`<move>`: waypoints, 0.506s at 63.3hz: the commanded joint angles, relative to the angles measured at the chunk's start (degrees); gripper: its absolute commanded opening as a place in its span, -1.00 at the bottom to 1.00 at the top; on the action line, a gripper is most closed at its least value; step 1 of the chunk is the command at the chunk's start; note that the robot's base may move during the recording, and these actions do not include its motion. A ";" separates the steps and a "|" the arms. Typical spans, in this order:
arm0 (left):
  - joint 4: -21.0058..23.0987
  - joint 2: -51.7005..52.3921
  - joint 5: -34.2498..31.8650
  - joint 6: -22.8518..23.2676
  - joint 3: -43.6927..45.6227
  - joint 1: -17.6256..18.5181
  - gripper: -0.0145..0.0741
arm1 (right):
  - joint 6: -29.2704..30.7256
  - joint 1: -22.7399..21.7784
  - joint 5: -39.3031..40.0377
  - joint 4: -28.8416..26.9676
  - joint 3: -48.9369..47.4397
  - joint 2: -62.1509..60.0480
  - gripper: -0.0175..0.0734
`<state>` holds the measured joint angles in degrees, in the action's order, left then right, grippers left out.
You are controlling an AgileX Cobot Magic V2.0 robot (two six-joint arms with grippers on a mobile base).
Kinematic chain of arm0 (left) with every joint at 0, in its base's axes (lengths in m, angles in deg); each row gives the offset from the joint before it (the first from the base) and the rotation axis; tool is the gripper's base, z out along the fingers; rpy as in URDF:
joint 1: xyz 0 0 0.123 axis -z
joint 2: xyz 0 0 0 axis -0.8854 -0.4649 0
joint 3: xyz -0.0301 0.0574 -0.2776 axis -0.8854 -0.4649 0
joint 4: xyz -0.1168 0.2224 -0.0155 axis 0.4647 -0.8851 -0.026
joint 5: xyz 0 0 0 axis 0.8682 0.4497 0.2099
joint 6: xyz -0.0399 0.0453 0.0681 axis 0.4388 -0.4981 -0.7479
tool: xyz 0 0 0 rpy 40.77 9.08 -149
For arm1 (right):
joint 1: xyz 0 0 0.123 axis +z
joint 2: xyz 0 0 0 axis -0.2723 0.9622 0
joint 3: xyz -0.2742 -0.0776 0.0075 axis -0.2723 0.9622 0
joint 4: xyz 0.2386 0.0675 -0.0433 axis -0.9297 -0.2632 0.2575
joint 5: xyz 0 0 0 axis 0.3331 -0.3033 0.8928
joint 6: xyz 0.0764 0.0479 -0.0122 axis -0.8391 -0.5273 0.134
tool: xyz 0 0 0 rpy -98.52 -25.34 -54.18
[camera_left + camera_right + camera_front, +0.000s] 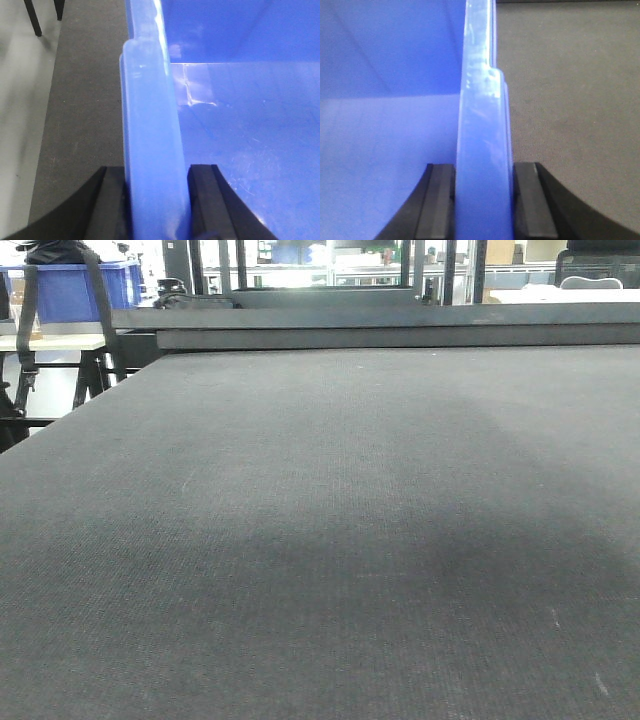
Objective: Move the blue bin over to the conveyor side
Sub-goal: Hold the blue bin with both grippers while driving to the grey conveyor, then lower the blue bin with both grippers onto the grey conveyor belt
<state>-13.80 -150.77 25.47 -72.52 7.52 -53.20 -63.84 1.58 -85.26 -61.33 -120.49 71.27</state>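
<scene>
The blue bin (147,100) fills both wrist views and is out of the front view. My left gripper (157,171) is shut on the bin's left wall rim, one black finger outside and one inside. My right gripper (483,167) is shut on the thick rim (482,110) of the opposite wall in the same way. The bin's glossy inside (240,130) holds nothing. The dark woven conveyor (320,540) lies under and beside the bin, showing outside its left wall (85,100) and right wall (570,100). I cannot tell whether the bin rests on it.
A dark metal frame (400,335) crosses the belt's far end. Beyond the belt's left edge is pale floor (20,110) with black legs (34,20). Far back left, another blue crate (70,292) stands on a trestle table (60,342).
</scene>
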 commanded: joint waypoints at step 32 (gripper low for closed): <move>-0.33 1.12 -4.55 -0.74 0.79 0.33 -0.72 | 0.41 -0.26 6.50 2.94 -0.98 -1.16 -0.79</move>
<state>-13.80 -150.77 25.47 -72.52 7.52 -53.20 -63.84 1.58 -85.26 -61.33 -120.49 71.27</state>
